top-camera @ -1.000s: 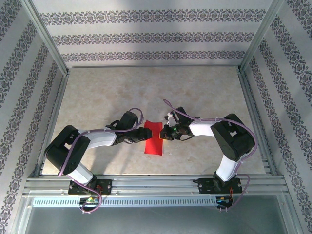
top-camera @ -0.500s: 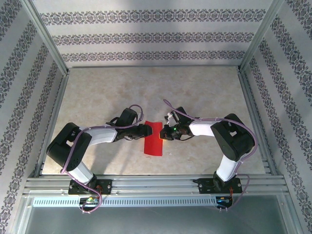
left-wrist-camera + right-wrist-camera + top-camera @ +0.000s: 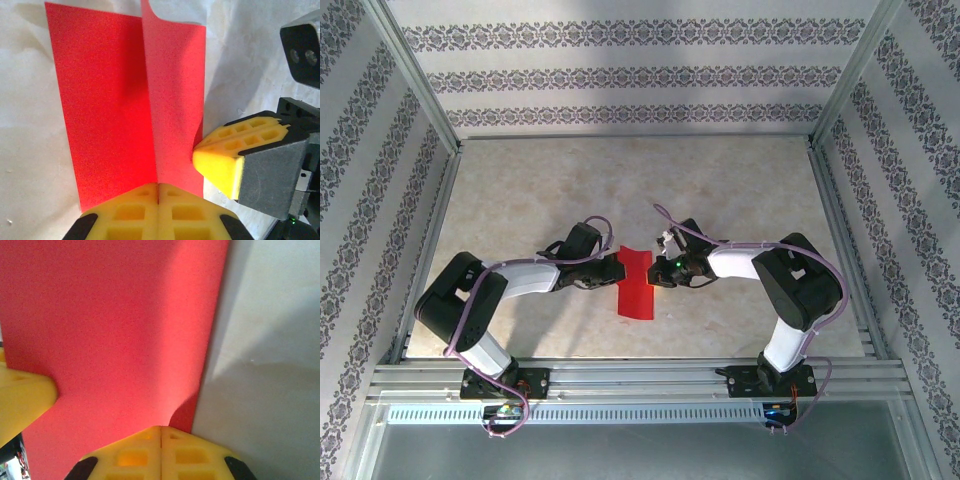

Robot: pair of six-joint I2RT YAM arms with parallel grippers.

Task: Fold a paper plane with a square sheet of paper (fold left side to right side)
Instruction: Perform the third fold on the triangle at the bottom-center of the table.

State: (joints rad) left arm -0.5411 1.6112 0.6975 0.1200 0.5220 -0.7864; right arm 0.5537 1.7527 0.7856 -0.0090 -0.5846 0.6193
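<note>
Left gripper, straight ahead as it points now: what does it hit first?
The red sheet: the left gripper is shut at its near edge, apparently on the raised crease. The right gripper sits off to one side, likely outside that line.

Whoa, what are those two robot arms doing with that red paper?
They are folding the square sheet of paper, which lies in the middle of the table. The left gripper is shut on it along a crease, and one half looks lifted off the table. The right gripper, fingers together, sits at the sheet's right edge. It is not a plane yet.
</note>
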